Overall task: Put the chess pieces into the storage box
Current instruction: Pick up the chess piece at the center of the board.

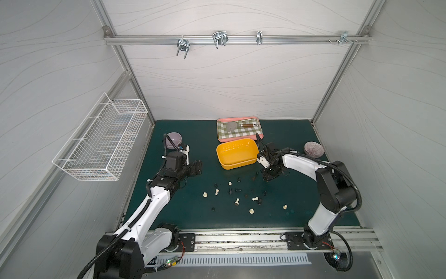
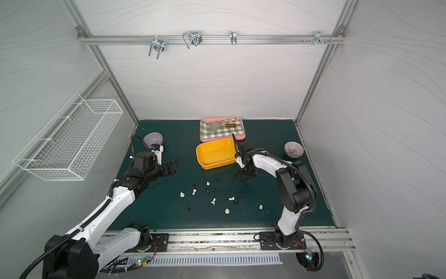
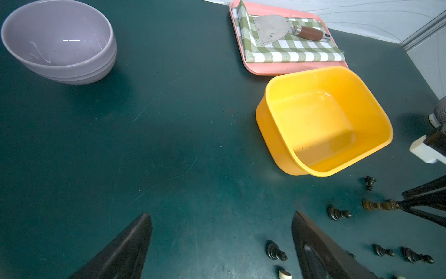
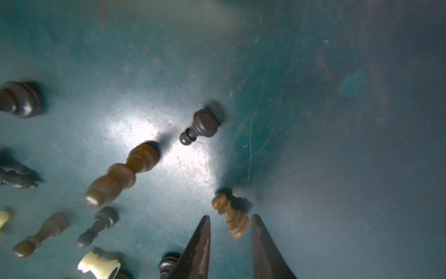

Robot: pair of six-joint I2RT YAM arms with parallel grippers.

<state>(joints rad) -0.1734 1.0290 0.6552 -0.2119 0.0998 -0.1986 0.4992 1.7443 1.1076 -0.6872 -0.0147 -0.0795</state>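
Observation:
Several chess pieces (image 1: 237, 201), dark and cream, lie scattered on the green mat in front of the yellow storage box (image 1: 241, 165), which holds nothing. My right gripper (image 1: 267, 177) points down just right of the box's near corner. In the right wrist view, a small brown pawn (image 4: 220, 203) sits between its fingertips (image 4: 207, 232). The jaws are narrow, with a gap still showing on one side of the pawn. A tall brown piece (image 4: 120, 174) and a dark pawn (image 4: 200, 125) lie close by. My left gripper (image 1: 199, 166) hovers wide open left of the pieces, holding nothing.
A pink tray (image 1: 218, 135) with checked cloth and a scraper stands right behind the box. A lilac bowl (image 1: 173, 140) sits at the back left and a striped bowl (image 1: 313, 149) at the right. A white wire basket (image 1: 101, 149) hangs on the left wall.

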